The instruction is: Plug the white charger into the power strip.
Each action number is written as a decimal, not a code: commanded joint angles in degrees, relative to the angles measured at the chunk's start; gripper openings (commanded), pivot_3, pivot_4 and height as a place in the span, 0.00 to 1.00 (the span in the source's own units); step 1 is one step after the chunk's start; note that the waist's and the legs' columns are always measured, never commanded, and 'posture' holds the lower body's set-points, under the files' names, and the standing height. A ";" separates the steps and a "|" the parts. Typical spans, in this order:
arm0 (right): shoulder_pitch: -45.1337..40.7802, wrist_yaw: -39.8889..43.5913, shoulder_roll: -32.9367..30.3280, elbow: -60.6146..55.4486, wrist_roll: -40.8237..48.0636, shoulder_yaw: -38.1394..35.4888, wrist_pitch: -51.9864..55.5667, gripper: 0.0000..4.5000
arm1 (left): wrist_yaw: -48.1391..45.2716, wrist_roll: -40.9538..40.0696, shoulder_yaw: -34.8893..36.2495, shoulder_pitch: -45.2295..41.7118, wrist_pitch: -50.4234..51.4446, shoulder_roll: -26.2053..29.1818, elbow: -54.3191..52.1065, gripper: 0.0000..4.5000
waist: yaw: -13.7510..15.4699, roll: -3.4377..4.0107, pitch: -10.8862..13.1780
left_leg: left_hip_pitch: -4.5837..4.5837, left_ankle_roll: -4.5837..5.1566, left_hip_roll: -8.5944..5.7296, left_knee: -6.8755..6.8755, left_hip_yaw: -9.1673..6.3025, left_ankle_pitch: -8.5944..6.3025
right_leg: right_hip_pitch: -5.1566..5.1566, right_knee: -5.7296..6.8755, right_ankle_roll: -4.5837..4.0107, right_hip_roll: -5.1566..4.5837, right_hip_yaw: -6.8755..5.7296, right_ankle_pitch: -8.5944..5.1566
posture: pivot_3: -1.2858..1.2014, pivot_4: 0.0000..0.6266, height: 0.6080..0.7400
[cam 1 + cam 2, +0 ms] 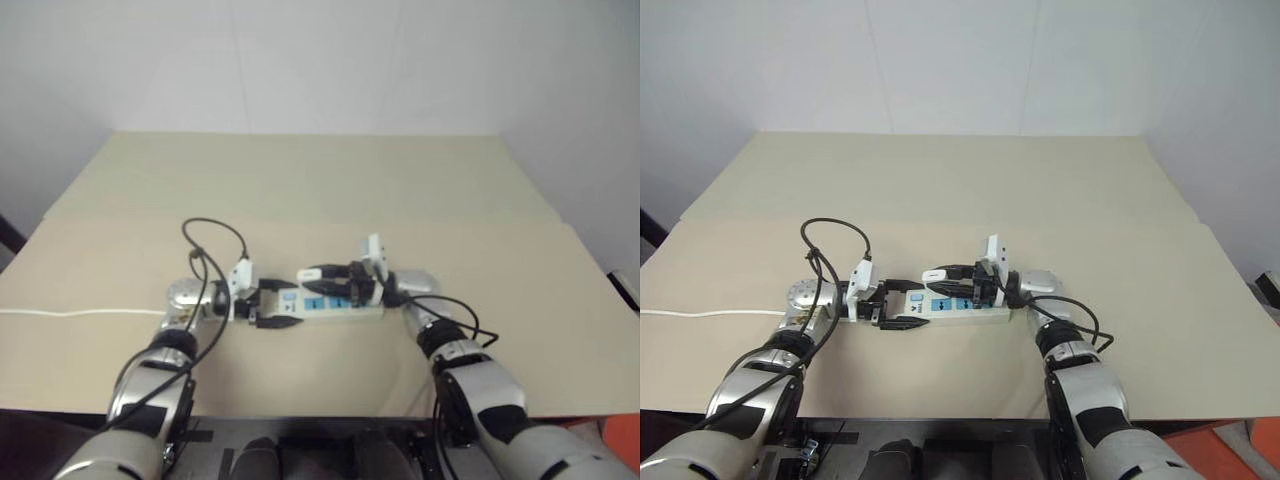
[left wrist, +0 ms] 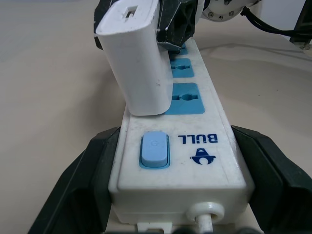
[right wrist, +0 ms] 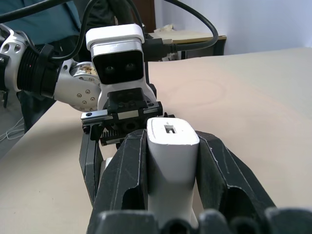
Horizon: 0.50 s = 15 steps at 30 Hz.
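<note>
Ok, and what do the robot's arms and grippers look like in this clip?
Both arms are silver-grey metal with black bands and loose black cables looping off the wrists. Each wrist carries a white box-shaped module. The left gripper and right gripper each have two black, ribbed plastic fingers.

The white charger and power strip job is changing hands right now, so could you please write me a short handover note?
Left tool: shut on the power strip at its switch end, holding it on the table.
Right tool: shut on the white charger, upright over the socket nearest the switch.
Done: strip steadied, charger brought to the socket.
Left: whether the prongs are fully in is hidden; press it home if needed, then release both.
</note>
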 commanded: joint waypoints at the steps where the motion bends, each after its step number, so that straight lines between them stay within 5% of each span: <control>1: 2.41 -4.53 -7.42 6.27 -4.64 -0.61 -0.52 0.26 | -3.37 0.61 -1.59 0.10 -0.90 -0.06 -1.74 0.72 | 0.08 0.00 0.00 | 0.00 0.00 0.00 0.00 0.00 0.00 | 0.00 0.00 0.00 0.00 0.00 0.00 | 0.52 0.24 1.00; 15: 0.73 -4.63 -8.22 7.66 -6.05 1.48 -6.55 0.26 | -3.37 0.55 -1.92 0.06 -0.74 -0.01 -1.89 0.72 | 0.11 0.02 0.02 | -0.03 0.00 0.00 0.00 0.00 0.00 | -0.02 -0.02 0.19 0.00 0.00 -0.11 | 0.52 0.24 1.00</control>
